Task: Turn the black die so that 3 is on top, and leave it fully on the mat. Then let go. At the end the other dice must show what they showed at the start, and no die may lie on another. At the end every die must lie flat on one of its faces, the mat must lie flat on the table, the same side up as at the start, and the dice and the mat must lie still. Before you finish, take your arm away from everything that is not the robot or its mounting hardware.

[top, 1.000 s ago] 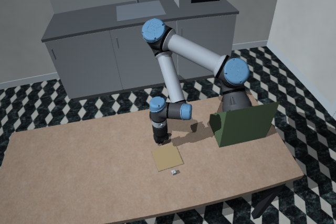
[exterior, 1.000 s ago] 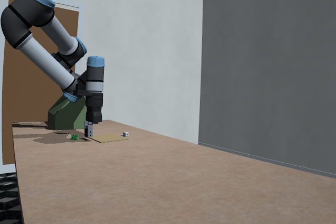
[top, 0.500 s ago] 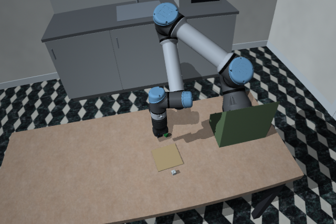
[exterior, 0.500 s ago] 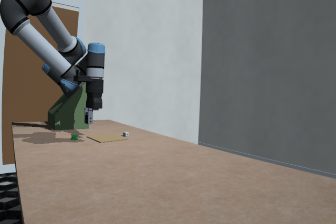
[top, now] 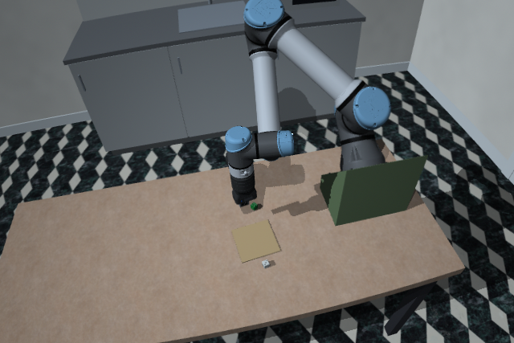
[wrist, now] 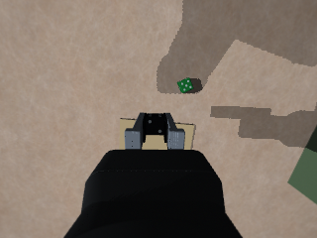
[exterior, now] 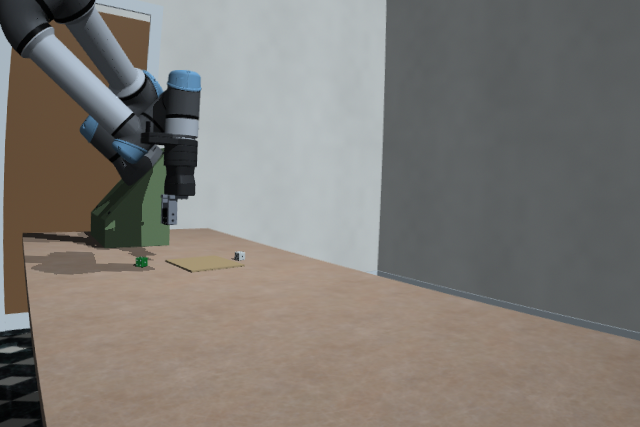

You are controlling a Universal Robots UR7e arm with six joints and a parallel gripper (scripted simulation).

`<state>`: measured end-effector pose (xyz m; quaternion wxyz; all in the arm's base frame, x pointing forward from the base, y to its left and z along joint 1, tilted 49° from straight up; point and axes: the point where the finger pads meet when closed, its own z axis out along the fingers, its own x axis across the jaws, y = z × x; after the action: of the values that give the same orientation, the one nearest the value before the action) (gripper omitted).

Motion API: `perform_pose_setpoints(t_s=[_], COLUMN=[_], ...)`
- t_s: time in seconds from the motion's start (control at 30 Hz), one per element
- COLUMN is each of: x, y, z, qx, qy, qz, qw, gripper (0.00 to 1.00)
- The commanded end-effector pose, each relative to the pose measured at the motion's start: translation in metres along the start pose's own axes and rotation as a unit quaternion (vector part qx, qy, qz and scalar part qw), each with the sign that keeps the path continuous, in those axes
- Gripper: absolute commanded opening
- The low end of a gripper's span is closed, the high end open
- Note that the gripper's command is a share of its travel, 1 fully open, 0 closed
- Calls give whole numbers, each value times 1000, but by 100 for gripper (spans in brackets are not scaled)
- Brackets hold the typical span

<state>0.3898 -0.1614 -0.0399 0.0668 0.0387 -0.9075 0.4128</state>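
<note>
Mottled tan tabletop (top: 124, 256) (exterior: 336, 350) (wrist: 59, 64), square mat (top: 255, 241) (exterior: 205, 263) (wrist: 190, 136).

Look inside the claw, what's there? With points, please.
A black die (wrist: 155, 126) with white dots, between the fingers of the claw (top: 242, 203) (exterior: 169, 221) (wrist: 155, 121). The fingers cover its sides, so those dots are hidden.

light grey tubes, dark joints, blue round caps, black gripper (top: 242, 202) (exterior: 169, 224) (wrist: 155, 121) housing.

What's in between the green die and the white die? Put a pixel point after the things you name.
The yellow mat (top: 255, 241) (exterior: 205, 262) lies between the green die (top: 254, 206) (exterior: 141, 261) (wrist: 185, 85) and the white die (top: 265, 263) (exterior: 239, 255). The top view shows it best, and the exterior view shows it too.
</note>
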Motion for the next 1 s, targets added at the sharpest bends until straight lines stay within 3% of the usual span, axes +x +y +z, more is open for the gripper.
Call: perform_pose_setpoints(t_s=[0.0, 0.27, 0.53, 0.97], x=[0, -1, -1, 0], y=[0, 7, 90, 97], z=[-1, -1, -5, -5], qx=[0, -1, -1, 0], qy=[0, 0, 0, 0], qz=[0, 3, 34, 36], qw=[1000, 1000, 999, 999], gripper=[40, 40, 40, 40])
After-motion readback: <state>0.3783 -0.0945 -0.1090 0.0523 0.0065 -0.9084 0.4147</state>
